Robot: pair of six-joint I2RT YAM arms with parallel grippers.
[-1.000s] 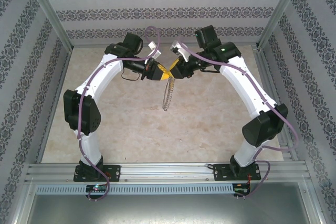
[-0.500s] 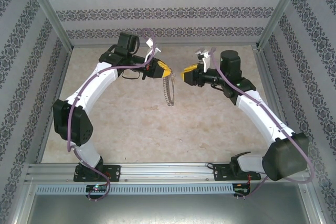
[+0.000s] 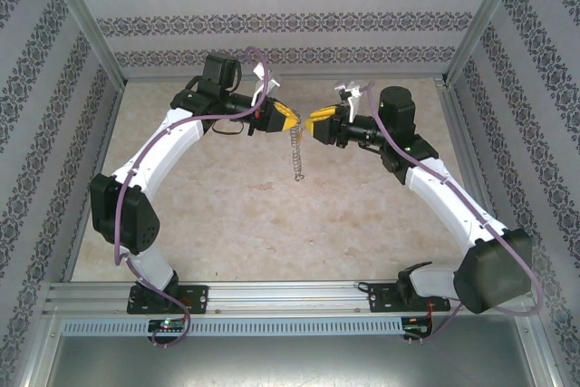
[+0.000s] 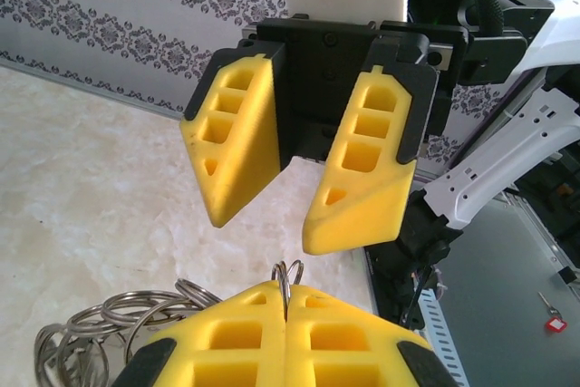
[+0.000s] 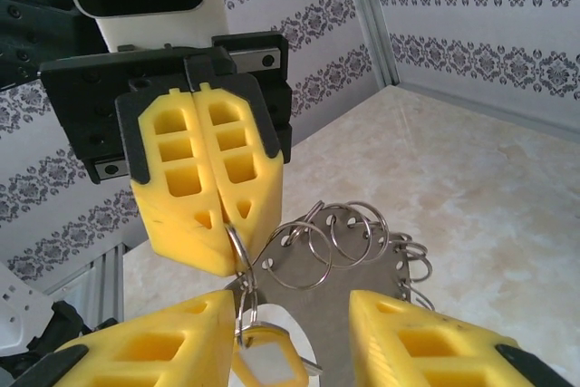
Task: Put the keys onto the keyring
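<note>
The keyring, a metal plate fringed with silvery split rings, hangs below my left gripper. In the left wrist view that gripper is shut on one small ring at the keyring's top edge, and more rings dangle at lower left. My right gripper faces it a short way off, open. In the right wrist view the keyring's plate sits between the open right gripper fingers. The key, yellow-headed, hangs from a ring beside the left finger; I cannot tell if they touch.
The beige table top is boxed in by patterned walls and aluminium posts. A metal rail runs along the near edge by the arm bases. A small red tag lies on the grey surface beyond the table edge.
The two grippers were touching a second ago. The right arm swung away to the right, then came back a little toward the left gripper. The keyring still hangs from the left gripper.
</note>
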